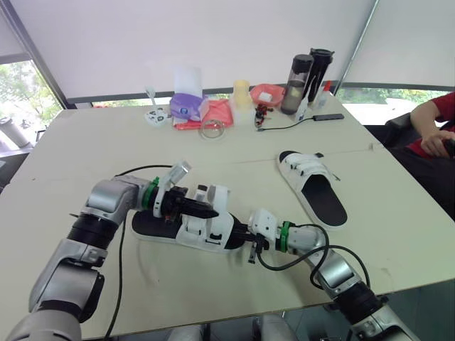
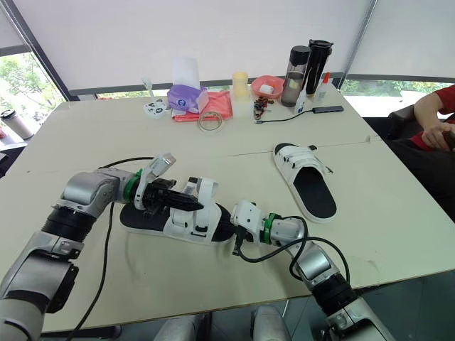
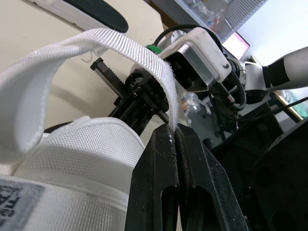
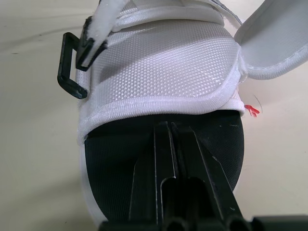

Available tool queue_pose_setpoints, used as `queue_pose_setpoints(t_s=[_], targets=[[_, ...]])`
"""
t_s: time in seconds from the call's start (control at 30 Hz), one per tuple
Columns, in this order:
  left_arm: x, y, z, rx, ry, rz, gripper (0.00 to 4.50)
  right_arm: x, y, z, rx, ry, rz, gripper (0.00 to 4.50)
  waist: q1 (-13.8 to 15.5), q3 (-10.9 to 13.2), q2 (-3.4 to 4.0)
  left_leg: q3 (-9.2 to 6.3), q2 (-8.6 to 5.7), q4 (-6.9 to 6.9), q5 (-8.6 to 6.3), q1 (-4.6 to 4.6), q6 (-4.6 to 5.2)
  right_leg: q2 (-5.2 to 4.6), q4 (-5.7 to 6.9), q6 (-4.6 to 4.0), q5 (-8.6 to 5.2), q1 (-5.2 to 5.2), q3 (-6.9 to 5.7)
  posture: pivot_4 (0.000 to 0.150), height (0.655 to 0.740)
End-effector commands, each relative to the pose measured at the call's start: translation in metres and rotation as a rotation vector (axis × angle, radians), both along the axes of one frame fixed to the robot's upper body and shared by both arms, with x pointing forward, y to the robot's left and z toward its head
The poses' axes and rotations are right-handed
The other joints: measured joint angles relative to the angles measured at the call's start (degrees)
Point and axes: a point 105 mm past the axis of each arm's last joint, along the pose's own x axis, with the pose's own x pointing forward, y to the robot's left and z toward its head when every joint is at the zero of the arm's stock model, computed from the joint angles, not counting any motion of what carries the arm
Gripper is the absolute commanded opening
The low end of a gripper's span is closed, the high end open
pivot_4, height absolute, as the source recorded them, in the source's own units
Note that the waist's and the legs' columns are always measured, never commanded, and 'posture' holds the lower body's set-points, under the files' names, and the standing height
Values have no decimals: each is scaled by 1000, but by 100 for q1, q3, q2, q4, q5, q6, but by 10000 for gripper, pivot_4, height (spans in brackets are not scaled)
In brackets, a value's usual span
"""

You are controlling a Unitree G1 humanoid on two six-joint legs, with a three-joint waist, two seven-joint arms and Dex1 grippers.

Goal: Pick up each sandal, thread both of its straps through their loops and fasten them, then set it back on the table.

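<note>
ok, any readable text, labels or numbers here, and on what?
No text reads clearly.
Grey tag on the near sandal, whose strap the left hand pinches: letters cut off, blurred, unreadable.
Purple pack: print too small.
Dark bottles: no legible label.

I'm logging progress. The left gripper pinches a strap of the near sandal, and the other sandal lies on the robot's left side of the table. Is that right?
Not quite. The other sandal lies on the robot's right side of the table, as the left eye view shows. The rest stands: the left gripper pinches a strap of the near sandal.
</note>
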Motion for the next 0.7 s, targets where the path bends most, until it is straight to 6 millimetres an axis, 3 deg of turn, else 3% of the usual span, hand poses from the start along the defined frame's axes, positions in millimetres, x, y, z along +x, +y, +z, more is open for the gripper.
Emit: queue_pose_setpoints(t_s=[0.03,0.4,0.53,0.7], targets=[[-1,4,7,-2,-36,-9,694,-11,-41,-76,-246,234,-143,0,1,0,-1,0,0,0,0,0,0,0,0,0,0,0,0,1500,7400],[-4,7,-5,45,-46,-20,694,-11,-41,-76,-243,233,-146,0,0,0,0,0,0,0,0,0,0,0,0,0,0,0,0,1500,7400],[-4,8,-20,135,-128,-47,694,-11,-41,-76,-243,233,-147,0,-4,-1,2,0,0,0,0,0,0,-1,0,0,0,0,0,1500,7400],[0,7,-22,164,-202,-54,694,-11,-41,-76,-242,233,-147,0,-1,-3,2,0,0,0,0,1,0,-1,0,0,0,1,1,1500,7400]])
